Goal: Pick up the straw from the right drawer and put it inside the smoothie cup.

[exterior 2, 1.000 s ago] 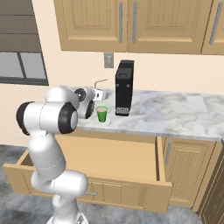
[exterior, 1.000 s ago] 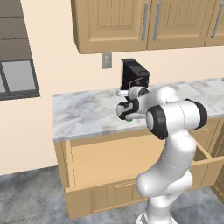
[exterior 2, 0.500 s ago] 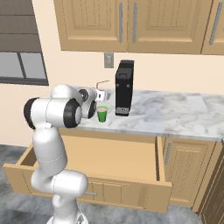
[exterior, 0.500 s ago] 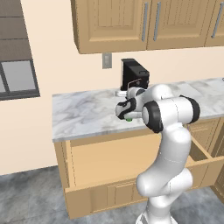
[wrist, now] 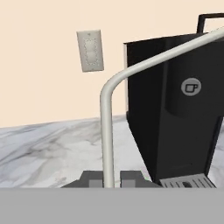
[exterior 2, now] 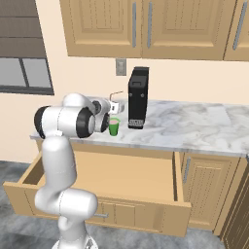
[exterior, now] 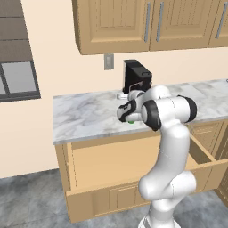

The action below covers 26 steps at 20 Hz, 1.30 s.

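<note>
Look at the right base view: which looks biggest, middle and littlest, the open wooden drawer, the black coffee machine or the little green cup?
1. The wide open light-wood drawer looks biggest.
2. The black boxy coffee machine.
3. The small bright green cup looks littlest.

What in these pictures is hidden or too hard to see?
- Straw, hand view: its bent end runs off the right edge.
- Smoothie cup, left base view: mostly hidden behind the arm.
- Right drawer, right base view: part of its floor is covered by the arm.
- Straw, base views: too thin to trace.
</note>
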Tool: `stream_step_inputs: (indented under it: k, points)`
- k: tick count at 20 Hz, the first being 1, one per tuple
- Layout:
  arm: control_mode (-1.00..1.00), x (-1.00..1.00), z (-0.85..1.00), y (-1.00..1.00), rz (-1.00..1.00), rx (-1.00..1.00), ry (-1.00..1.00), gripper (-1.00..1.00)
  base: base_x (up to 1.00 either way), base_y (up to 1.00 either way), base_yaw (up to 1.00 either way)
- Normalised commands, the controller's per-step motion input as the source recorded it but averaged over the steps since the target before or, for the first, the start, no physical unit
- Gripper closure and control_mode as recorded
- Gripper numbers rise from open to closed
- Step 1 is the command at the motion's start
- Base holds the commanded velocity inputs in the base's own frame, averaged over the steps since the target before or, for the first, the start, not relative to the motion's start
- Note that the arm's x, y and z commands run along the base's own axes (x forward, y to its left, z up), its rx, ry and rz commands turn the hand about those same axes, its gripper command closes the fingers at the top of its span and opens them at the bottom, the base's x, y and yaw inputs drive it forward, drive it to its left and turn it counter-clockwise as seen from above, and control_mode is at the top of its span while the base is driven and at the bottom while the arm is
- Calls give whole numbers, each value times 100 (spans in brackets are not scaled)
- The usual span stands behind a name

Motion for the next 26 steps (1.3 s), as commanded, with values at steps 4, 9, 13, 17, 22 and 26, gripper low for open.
stream_step_inputs:
  k: [4, 9, 13, 17, 22, 26]
  points:
    - [-100, 15, -23, -6, 0, 0, 0, 100, 0, 0, 0]
    - [-100, 15, -23, -3, 0, 0, 0, 100, 0, 0, 0]
    - [-100, 20, -17, -3, 0, 0, 0, 100, 0, 0, 0]
    - [-100, 24, -13, -4, 0, 0, 0, 100, 0, 0, 0]
    - [-100, 17, -13, -9, 0, 0, 0, 100, 0, 0, 0]
    - [-100, -1, -7, -19, 0, 0, 0, 100, 0, 0, 0]
